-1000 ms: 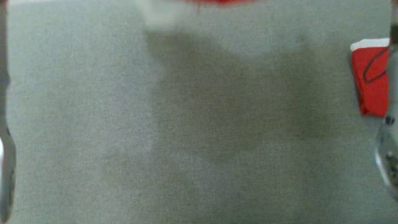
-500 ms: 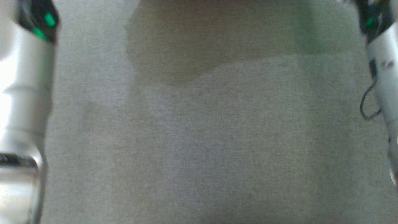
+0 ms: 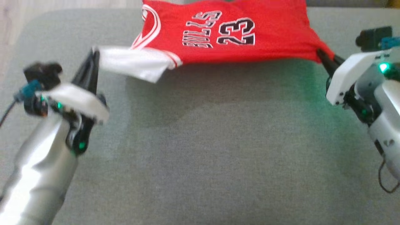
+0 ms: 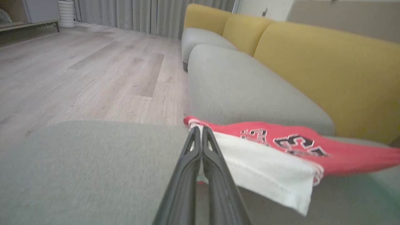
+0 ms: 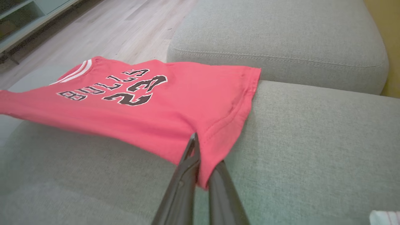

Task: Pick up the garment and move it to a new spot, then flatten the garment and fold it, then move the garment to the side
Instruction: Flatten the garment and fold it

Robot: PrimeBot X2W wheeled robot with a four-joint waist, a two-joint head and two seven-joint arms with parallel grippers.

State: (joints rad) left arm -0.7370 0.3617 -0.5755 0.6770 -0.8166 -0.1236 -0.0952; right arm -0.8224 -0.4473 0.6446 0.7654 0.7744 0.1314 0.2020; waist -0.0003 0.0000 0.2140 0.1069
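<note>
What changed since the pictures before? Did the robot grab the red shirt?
The head camera swung, so the whole picture shifted. Before, just a bit of red showed at the edge, then none. Now the red jersey is stretched between the left gripper, shut on its white part, and the right gripper, shut on a red corner. Same: both grippers shut, grey cushion below.

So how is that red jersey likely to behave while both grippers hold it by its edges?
Probably floppy: the red jersey has its white sleeve drooping beside the left gripper. Likely light, since thin pinches by that and the right gripper hold it up. It may bunch when lowered onto the grey cushion.
</note>
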